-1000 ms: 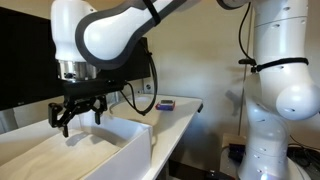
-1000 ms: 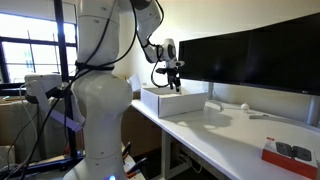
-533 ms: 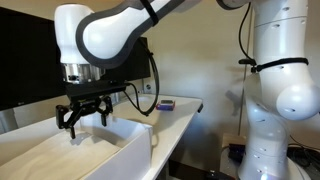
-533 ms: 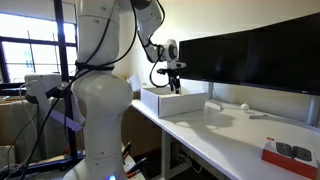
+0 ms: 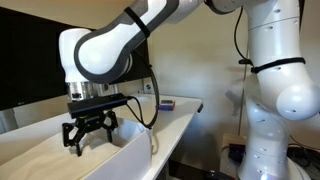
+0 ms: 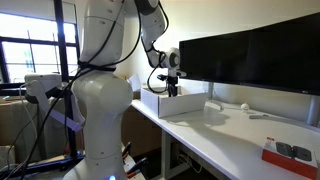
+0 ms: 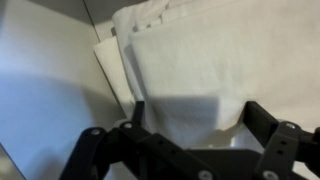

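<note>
Hanging in the mouth of a white box point(image 5: 135, 132), the claw point(image 5: 88, 138) points straight down, its dark fingers spread wide with nothing between them. In both exterior views the box stands at one end of the bench point(image 6: 230, 135), and the claw point(image 6: 170, 90) sits low over the opening, its fingertips at about rim level or just under it.

The wrist view looks down past the two released fingers onto a folded white towel point(image 7: 200, 60) lying inside the box. The towel's layered edge runs along the left of that view, just beside the pale inner wall. The claw point(image 7: 192, 120) is directly above the towel and casts a shadow on the cloth, but whether the tips touch it cannot be told.

A black monitor point(image 6: 250, 65) stands on the bench behind the box. A flat red-and-dark object point(image 6: 288, 153) lies toward the other end of the bench, well apart from the box.
</note>
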You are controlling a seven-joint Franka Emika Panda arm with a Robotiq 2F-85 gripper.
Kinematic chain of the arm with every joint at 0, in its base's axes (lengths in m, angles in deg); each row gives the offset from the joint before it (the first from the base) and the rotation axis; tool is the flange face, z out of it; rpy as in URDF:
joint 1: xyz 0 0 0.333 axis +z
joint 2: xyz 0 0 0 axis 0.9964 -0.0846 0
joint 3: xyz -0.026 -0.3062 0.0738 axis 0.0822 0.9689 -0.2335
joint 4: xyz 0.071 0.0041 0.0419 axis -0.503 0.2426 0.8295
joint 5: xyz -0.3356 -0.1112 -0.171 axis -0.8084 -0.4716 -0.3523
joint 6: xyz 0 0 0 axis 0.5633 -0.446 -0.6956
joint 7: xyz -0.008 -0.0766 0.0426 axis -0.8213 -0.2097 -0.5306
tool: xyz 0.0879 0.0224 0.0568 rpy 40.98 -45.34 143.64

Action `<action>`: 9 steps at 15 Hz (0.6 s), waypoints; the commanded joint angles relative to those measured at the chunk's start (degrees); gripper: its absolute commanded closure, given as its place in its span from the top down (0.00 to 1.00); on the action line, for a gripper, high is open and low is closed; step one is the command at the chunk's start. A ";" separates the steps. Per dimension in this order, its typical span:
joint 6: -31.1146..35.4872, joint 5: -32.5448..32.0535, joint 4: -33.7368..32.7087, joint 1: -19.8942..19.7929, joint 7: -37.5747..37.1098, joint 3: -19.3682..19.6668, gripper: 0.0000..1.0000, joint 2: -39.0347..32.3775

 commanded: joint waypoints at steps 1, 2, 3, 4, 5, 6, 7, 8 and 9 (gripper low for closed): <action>-0.32 1.31 -0.81 1.27 -0.49 1.28 1.00 -1.26; -0.15 1.33 -1.15 1.37 -0.44 1.30 1.00 -1.52; 0.84 1.22 -1.29 1.52 -0.27 1.27 1.00 -1.69; 1.17 1.18 -1.54 1.73 -0.07 1.29 1.00 -1.74; 1.74 1.15 -1.94 2.01 0.29 1.25 1.00 -1.71; 2.17 0.97 -2.31 2.24 0.43 1.18 1.00 -1.69; 2.06 0.59 -3.06 2.60 0.52 1.08 1.00 -1.72; 1.76 0.21 -3.80 2.95 0.60 1.04 1.00 -1.82; 1.23 -0.15 -4.66 3.28 0.81 1.01 1.00 -1.92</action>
